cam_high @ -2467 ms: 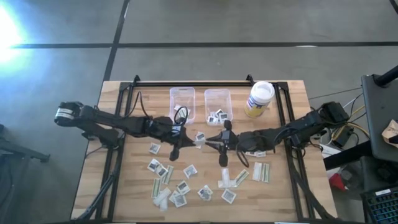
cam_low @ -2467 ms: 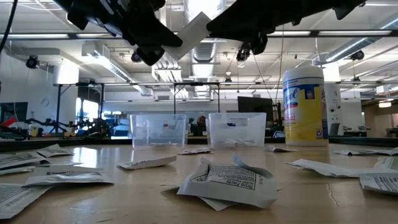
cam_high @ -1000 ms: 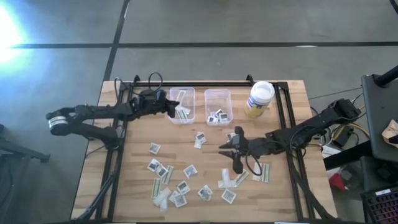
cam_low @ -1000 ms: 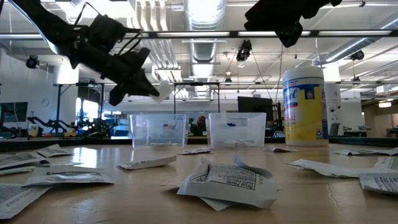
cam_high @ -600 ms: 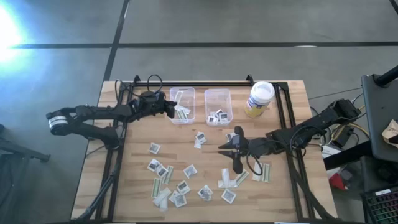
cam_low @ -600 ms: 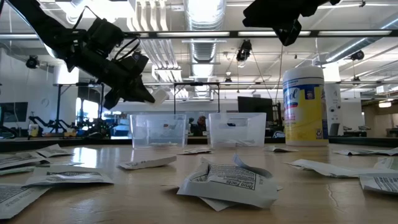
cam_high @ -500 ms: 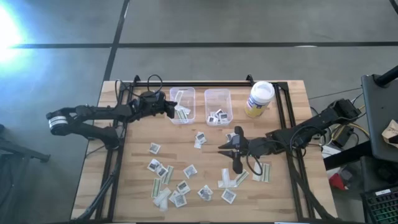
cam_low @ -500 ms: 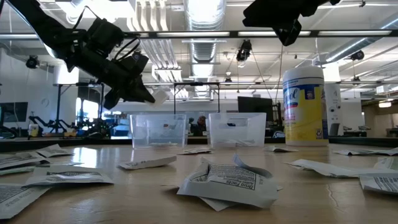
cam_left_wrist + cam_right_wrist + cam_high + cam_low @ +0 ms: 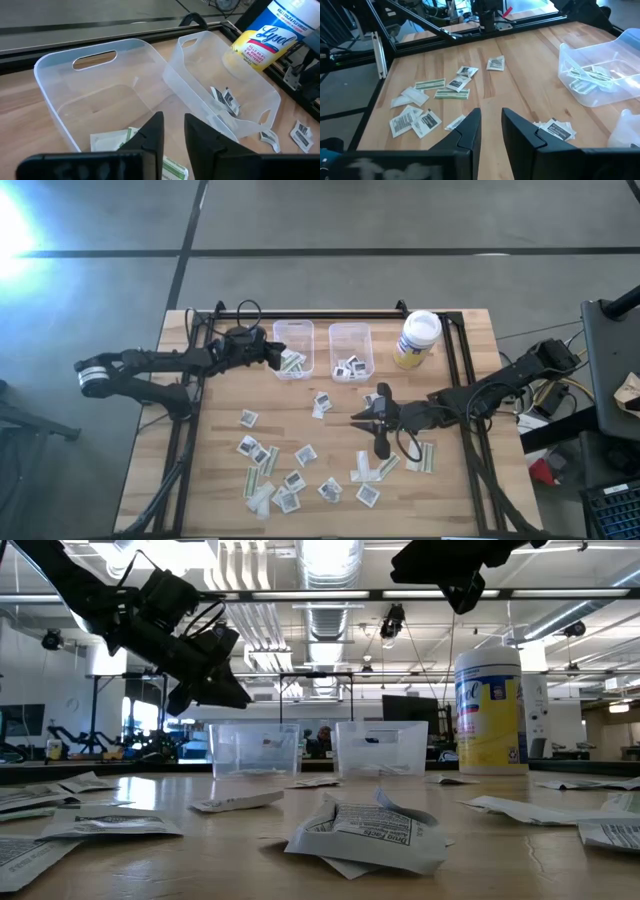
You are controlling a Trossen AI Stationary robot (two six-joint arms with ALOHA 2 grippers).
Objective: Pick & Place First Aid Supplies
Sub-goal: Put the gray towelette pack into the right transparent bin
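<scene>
Several first aid packets (image 9: 305, 455) lie flat and scattered on the wooden table's near half, also in the right wrist view (image 9: 420, 120). Long pale packets (image 9: 112, 140) lie in the left clear bin (image 9: 293, 330). Square printed ones (image 9: 227, 98) lie in the right clear bin (image 9: 351, 330). My left gripper (image 9: 174, 131) hangs open above the left bin's left side (image 9: 275, 355), with nothing between its fingers. My right gripper (image 9: 491, 125) hangs open above the table's middle (image 9: 357, 418), clear of the packets below it.
A white-lidded yellow wipes jar (image 9: 418, 338) stands at the back right beside the right bin. A black metal frame rail (image 9: 310, 313) runs along the far edge. More packets (image 9: 420, 457) lie near the right arm. Bare wood shows between the bins and the packets.
My left gripper has let go of the pale packet that it held over the left bin. The packet no longer shows at its fingertips in the low view. Both arms have moved from where they were.
</scene>
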